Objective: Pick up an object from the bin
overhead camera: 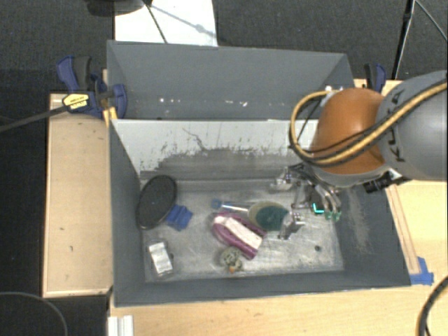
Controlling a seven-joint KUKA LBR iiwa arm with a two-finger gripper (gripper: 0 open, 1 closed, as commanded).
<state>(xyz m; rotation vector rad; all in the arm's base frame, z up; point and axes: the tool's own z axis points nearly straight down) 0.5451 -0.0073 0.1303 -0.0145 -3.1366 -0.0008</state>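
The jaws hang at 3 o'clock of 1 teal round lid [268, 215] in the bin [210, 82]; open or closed, I cannot tell. Toward 9 o'clock lie 1 pink-and-white tube [238, 233], 1 blue scrap [179, 217], 1 black oval disc [155, 200] and 1 silver packet [159, 257].

Scuffed matt metal bin [140, 161]; glossy orange wrist cover [348, 128]; matt black disc [155, 201].

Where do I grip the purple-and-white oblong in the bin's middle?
Probably across its short width near the middle, coming straight down. The purple-and-white oblong lies flat; the teal round thing sits close by its right end, leaving the long sides freer.
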